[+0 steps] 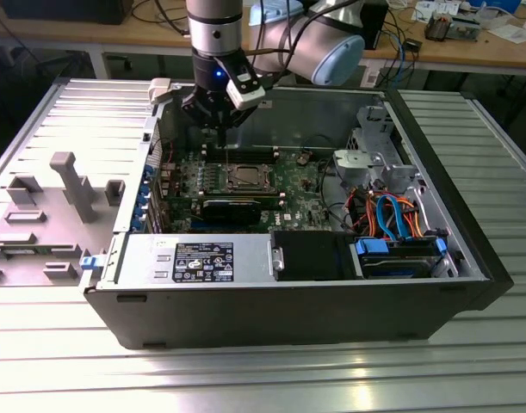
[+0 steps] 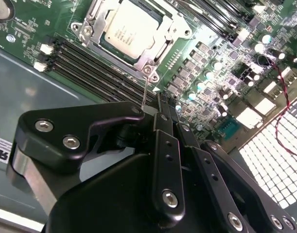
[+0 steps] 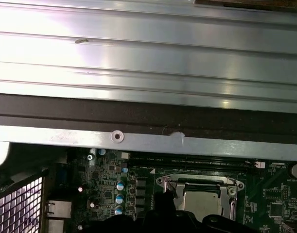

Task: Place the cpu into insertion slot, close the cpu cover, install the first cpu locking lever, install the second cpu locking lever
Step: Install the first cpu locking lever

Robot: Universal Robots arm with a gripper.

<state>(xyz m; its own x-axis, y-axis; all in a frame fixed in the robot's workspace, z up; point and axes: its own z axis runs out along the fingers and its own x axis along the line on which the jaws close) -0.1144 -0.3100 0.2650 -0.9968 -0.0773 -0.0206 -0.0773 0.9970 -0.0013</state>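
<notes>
Over the slot's corner, my pincer [image 2: 163, 99] hangs with its fingers drawn together.
Cpu [image 2: 131, 26] lies in the slot [image 2: 109, 48], and the cover [image 2: 170, 36] is down around it. 1 thin lever [image 2: 145, 90] rises from the slot's corner to my fingertips; I cannot tell whether they grip it. Seen in the exterior view, I stand by the slot's far edge, inside the case [image 1: 288, 301].

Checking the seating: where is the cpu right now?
In the exterior view the cpu lies midway across the green circuit board, between the gripper and the long black block.
</notes>
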